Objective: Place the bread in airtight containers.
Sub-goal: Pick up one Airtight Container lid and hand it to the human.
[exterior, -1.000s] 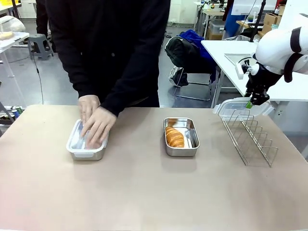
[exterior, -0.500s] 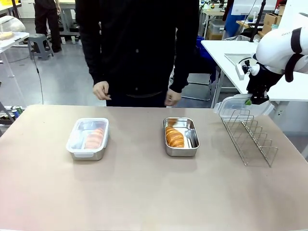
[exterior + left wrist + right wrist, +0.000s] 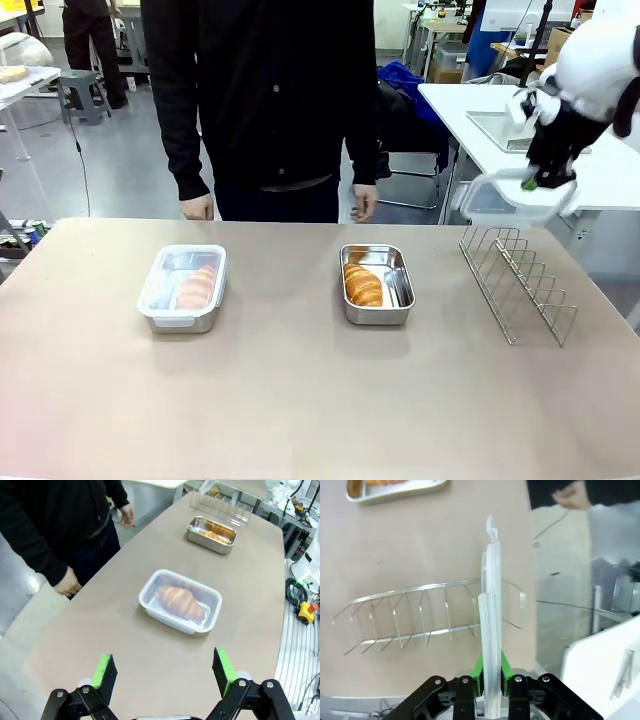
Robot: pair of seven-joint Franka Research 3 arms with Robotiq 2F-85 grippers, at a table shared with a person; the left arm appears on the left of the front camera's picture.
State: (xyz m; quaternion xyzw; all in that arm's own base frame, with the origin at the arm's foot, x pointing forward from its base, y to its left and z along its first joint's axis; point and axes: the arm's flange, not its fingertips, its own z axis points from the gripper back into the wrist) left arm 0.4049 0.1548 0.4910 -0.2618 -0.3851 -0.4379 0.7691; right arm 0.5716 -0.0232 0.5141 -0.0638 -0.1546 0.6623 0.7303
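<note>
Right gripper (image 3: 530,183) now pinching clear plastic snap lid (image 3: 508,201), lifting it clear of wire rack (image 3: 518,283). Open steel pan with croissant (image 3: 375,284) awaiting lid. Left gripper (image 3: 165,672) spread, idling.

A beige table (image 3: 300,400) fills the near ground, with a grey floor (image 3: 110,170) beyond it. At far left stands a grey stool (image 3: 82,92); at far right a white table (image 3: 480,110), a chair draped with blue cloth (image 3: 400,110) beside it.
</note>
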